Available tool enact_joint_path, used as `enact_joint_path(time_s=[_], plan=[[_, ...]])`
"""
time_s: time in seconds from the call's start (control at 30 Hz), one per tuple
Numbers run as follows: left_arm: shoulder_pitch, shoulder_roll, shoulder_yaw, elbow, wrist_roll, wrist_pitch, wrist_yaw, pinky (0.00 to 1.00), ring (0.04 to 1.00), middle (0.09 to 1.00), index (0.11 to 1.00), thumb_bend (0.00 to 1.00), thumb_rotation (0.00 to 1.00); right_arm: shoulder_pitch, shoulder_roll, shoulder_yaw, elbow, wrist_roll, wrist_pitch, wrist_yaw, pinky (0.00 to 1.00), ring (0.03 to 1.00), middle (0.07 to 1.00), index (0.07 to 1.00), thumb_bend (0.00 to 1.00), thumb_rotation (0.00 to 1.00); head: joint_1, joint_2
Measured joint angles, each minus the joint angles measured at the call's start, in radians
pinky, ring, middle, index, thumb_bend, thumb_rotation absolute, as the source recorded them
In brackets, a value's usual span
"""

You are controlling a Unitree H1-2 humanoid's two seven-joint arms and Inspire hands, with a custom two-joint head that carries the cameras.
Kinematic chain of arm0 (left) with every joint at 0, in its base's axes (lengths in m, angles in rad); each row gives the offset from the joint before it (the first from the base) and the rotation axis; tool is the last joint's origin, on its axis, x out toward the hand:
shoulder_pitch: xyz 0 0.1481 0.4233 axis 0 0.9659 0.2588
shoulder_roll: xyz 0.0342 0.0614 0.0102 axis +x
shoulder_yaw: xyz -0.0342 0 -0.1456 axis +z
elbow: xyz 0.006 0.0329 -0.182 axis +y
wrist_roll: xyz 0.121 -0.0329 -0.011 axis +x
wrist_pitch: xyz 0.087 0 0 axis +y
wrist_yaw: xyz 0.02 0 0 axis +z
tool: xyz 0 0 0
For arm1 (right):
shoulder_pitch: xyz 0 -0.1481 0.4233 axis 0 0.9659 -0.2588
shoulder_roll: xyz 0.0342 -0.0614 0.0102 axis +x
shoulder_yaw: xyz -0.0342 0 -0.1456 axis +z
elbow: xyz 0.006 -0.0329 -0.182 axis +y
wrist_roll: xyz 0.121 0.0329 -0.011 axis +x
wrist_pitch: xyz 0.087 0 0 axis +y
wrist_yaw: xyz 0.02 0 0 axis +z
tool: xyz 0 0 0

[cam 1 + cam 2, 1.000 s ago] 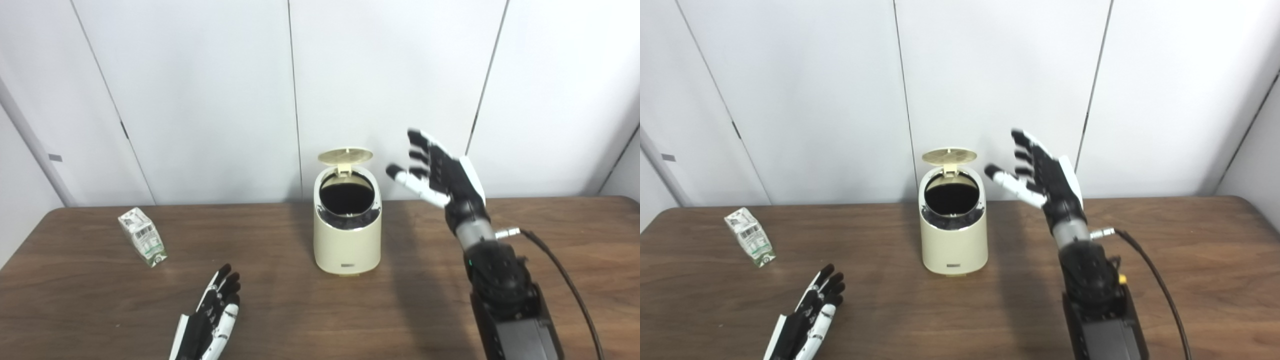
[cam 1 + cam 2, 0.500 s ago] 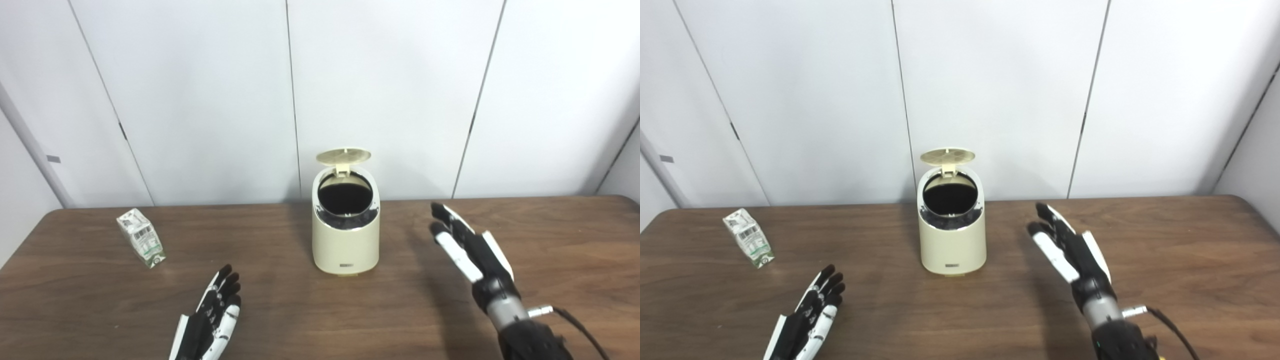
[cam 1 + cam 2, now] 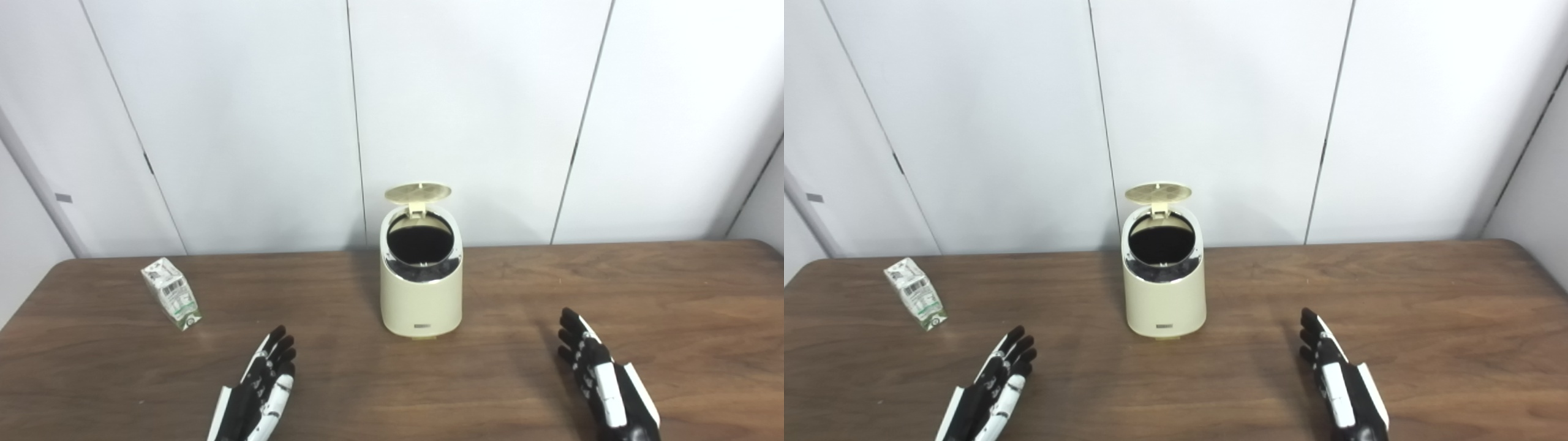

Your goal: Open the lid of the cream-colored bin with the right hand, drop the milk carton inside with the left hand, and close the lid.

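Fingers [image 3: 274, 349] of the left hand [image 3: 257, 392] lie extended and slightly spread, flat over the table [image 3: 674, 288], holding nothing; fingers [image 3: 579, 343] of the right hand [image 3: 603, 383] are likewise straight, apart and empty, low over the wood on the opposite side. Milk carton [image 3: 171, 293] lies on its side on the table, well apart from the left fingertips, beyond them and off to their outer side, untouched. Cream-colored bin [image 3: 421, 282] stands between the two hands and farther out than either set of fingertips; its lid [image 3: 418, 192] is raised at the rear hinge and the dark mouth is exposed. Judgement: the opening step appears complete and the step in hand is the left-hand pickup of the carton. Recommended practice: carry the left hand forward and outward with the fingers kept wide, approach the carton across its narrow faces, place thumb against one face and fingers against the opposite, and close only once both sides are bracketed. Risk noted: the carton looks light and is lying on its side, so a fingertip brush before closure may roll or slide it. Lift clear before travelling toward the mouth.
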Motion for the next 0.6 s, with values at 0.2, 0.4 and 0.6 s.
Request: enact_joint_path(time_s=[0.2,0.4,0.6], plan=[[-0.001,0.0,0.0,0.001,0.002,0.0,0.0,0.94,0.913,0.918,0.965,0.32,0.56,0.004,0.006,-0.004,0.003,0.007,-0.021,-0.001,0.97,0.963,0.961,0.942,0.66,1.0,0.018,0.005],[-0.002,0.001,-0.005,0.003,0.004,-0.005,-0.003,0.95,0.912,0.923,0.974,0.36,0.59,0.004,0.009,-0.017,0.008,0.019,-0.035,-0.01,0.97,0.962,0.963,0.947,0.61,1.0,0.074,-0.002],[-0.001,-0.005,-0.012,0.005,0.026,-0.036,0.005,0.9,0.898,0.911,0.959,0.42,0.48,-0.009,-0.001,-0.033,0.033,0.035,-0.078,-0.006,1.0,0.972,0.98,0.965,0.6,1.0,0.202,-0.014]])
